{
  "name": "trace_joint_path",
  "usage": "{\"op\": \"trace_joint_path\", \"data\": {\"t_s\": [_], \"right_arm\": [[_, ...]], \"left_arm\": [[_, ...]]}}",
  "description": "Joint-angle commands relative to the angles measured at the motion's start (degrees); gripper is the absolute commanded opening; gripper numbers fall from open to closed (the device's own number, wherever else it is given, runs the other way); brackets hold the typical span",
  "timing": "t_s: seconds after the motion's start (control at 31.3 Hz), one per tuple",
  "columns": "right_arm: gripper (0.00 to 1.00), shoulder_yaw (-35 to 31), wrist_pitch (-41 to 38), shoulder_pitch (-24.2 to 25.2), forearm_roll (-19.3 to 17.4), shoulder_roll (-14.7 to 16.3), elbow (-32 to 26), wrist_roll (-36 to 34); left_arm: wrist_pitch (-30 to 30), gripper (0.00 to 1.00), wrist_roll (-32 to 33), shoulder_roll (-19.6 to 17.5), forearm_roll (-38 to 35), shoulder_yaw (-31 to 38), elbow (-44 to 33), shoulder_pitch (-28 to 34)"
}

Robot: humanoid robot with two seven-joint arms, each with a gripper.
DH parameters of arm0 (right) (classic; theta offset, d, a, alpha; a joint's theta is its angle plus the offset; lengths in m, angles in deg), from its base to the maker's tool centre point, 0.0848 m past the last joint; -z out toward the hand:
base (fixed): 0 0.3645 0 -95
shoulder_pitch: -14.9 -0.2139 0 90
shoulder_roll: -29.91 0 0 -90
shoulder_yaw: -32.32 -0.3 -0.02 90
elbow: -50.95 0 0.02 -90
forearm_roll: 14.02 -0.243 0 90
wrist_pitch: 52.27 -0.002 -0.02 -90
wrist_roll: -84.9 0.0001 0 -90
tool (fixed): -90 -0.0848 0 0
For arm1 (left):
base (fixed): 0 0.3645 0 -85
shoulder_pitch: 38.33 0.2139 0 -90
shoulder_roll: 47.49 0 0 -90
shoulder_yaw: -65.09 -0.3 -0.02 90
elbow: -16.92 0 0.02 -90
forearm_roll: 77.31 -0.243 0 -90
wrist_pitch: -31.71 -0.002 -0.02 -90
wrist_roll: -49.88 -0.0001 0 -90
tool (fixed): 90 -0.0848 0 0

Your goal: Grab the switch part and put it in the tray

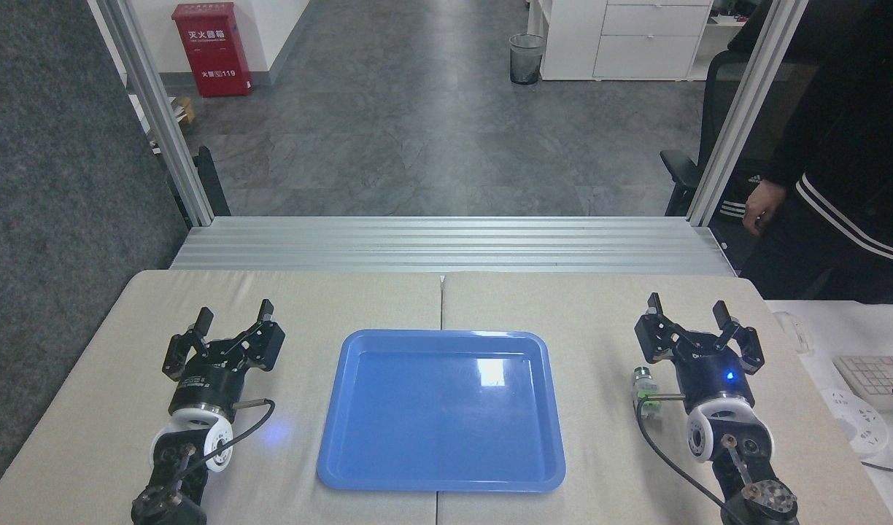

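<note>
The small silver, green and white switch part is lying beside the right gripper, whose jaws are spread empty, as are the left gripper's; the glossy blue rectangular tray is being left bare between them.

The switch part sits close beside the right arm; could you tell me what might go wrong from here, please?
1. The switch part lies beside the wrist, behind the open right gripper, so the arm must pull back and could knock it away.
2. The arm's cable loops close by and might snag or drag it.
3. The part is tiny against the jaws, so the grasp may slip before the tray.
</note>
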Motion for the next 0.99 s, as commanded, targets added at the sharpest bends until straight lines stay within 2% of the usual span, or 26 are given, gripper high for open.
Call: {"op": "trace_joint_path", "data": {"t_s": [0.0,0.32,0.96], "right_arm": [[0.99,-0.74,0.10,0.20,-1.22,0.77,-4.01,1.45],[0.99,-0.83,0.01,0.20,-1.40,0.95,-3.75,3.47],[0.99,-0.83,0.10,0.20,-1.22,2.18,-3.31,2.94]], "left_arm": [[-0.05,1.00,0.05,-0.20,0.16,0.19,-0.02,-0.09],[-0.05,1.00,0.14,-0.37,0.16,0.19,0.16,-0.27],[-0.05,1.00,0.05,-0.20,0.16,0.19,-0.02,0.08]]}}
